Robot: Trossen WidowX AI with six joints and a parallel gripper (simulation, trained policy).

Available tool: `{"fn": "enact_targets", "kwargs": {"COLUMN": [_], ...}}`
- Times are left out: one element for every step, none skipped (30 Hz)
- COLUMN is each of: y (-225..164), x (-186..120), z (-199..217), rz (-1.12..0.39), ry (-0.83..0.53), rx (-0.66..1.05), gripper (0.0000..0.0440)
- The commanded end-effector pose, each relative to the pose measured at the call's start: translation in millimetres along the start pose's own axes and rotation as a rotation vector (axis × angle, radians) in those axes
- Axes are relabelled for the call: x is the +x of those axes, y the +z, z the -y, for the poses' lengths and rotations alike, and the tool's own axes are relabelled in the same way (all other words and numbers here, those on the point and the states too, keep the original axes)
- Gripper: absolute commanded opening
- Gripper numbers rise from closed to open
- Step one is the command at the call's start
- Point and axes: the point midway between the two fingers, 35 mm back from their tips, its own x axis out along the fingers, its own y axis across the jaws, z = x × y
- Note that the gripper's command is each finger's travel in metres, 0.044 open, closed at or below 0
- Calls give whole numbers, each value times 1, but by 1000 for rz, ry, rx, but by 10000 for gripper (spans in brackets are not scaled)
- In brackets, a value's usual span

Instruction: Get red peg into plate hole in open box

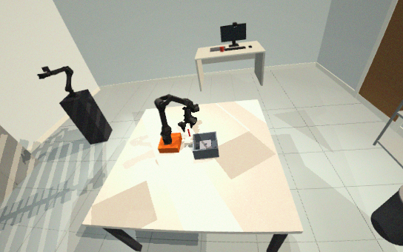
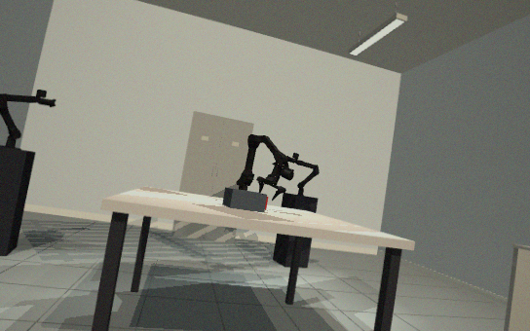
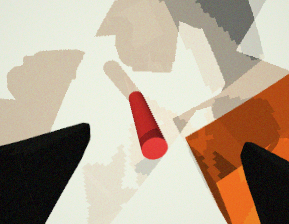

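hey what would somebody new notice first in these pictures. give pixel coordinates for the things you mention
Probably the bright orange block [image 1: 170,147] [image 3: 245,145] under the black arm's foot on the pale table. Next, the small red peg [image 1: 189,133] [image 2: 266,203] [image 3: 146,122], standing outside the grey box [image 1: 206,153] [image 2: 245,200], with the open gripper [image 1: 188,128] [image 2: 269,191] [image 3: 167,141] above it.
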Motion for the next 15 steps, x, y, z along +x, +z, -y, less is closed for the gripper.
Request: {"fn": "enact_targets", "kwargs": {"y": [1, 1, 1, 2, 2, 3, 3, 3, 3, 2, 2, 2, 1, 1, 0], "x": [21, 25, 29, 33, 36, 40, 43, 46, 49, 52, 55, 58, 61, 64, 66], "z": [-2, -3, -4, -5, -6, -6, -7, -7, -7, -6, -6, -6, -6, -5, -4], "rz": [25, 31, 37, 43, 47, 51, 54, 56, 57, 58, 57, 57, 56, 55, 53], "ry": [-8, -4, -1, 2, 4, 5, 5, 5, 3, 2, 0, -2, -5, -9, -14], "rx": [-4, -5, -5, -6, -7, -9, -10, -13, -14, -16, -17, -18, -18, -19, -19], "gripper": [440, 440, 440, 440, 440, 439, 435, 426, 411, 390, 366, 341, 315, 289, 263]}}
